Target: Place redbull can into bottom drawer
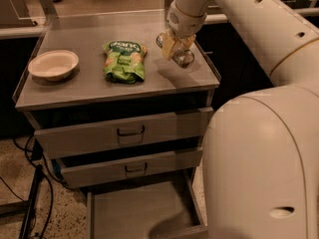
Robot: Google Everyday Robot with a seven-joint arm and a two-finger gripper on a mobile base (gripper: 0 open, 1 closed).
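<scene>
End effector [172, 46] gripping redbull can [184, 58] over grey cabinet top [89, 89].

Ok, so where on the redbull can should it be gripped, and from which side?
Around its slim round body, from above. The end effector has it that way now, shut on the redbull can above the right end of the cabinet top, the shiny round end sticking out below its grip.
</scene>
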